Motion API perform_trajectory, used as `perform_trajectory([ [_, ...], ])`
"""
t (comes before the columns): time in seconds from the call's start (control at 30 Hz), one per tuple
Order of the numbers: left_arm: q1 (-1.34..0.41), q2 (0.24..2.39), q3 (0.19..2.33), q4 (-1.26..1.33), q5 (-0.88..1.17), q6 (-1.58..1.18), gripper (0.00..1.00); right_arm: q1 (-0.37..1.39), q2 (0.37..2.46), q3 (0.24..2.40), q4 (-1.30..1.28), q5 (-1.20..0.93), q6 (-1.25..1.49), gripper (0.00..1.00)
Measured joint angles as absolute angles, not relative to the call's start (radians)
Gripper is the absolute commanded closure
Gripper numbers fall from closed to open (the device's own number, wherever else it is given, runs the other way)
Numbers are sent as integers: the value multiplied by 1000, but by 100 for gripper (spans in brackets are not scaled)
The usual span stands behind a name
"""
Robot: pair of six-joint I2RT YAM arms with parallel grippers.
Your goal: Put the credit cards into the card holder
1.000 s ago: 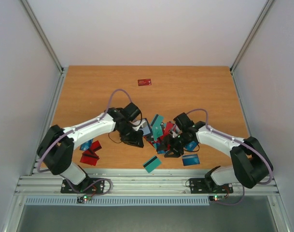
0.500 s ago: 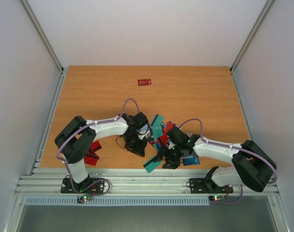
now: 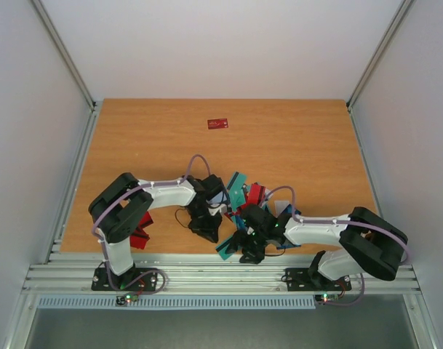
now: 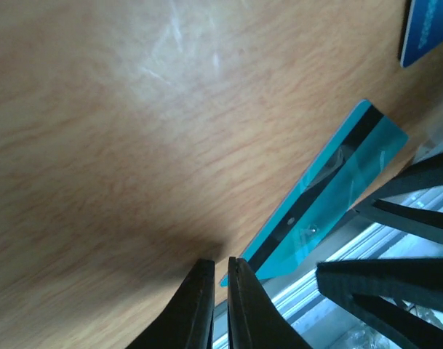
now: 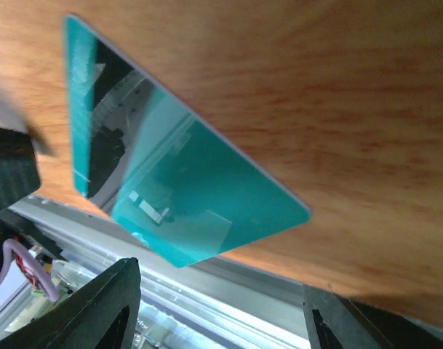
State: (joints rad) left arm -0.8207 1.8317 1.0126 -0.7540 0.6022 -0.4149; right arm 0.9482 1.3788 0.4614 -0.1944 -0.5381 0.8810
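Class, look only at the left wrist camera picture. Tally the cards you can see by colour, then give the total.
Teal card: 1
Blue card: 1
Total: 2

Lab test booth: white panels [image 3: 221, 43], aluminium rails [image 3: 221, 275].

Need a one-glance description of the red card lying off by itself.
On the wooden table, look at the far half, beyond the heap of cards. The red card lies flat there alone, bare wood all around; every other card lies much nearer the front edge.
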Motion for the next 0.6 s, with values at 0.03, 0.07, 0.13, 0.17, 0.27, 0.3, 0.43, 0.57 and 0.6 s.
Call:
perform_trajectory([
  [0.03, -821, 1831, 1005, -745, 615, -416, 91, 959, 1384, 451, -176, -532, 894, 39],
  [0.07, -822, 1831, 1000, -739, 624, -418, 91, 968, 1390, 442, -157, -526, 906, 39],
  [0.13, -823, 1831, 988, -721, 649, -424, 91, 982, 1396, 432, -116, -518, 926, 39],
  [0.17, -825, 1831, 982, -712, 660, -428, 91, 987, 1401, 431, -97, -513, 933, 40],
  [0.27, -826, 1832, 966, -685, 691, -442, 91, 999, 1408, 424, -56, -504, 949, 41],
  [0.3, -826, 1832, 962, -677, 701, -446, 91, 1001, 1407, 421, -51, -503, 951, 42],
  [0.43, -826, 1832, 945, -645, 733, -466, 91, 1005, 1401, 411, -35, -496, 958, 45],
  [0.57, -826, 1833, 929, -614, 761, -487, 91, 1005, 1394, 401, -13, -486, 969, 47],
  [0.6, -826, 1834, 926, -607, 767, -491, 91, 1005, 1394, 400, -9, -484, 970, 48],
])
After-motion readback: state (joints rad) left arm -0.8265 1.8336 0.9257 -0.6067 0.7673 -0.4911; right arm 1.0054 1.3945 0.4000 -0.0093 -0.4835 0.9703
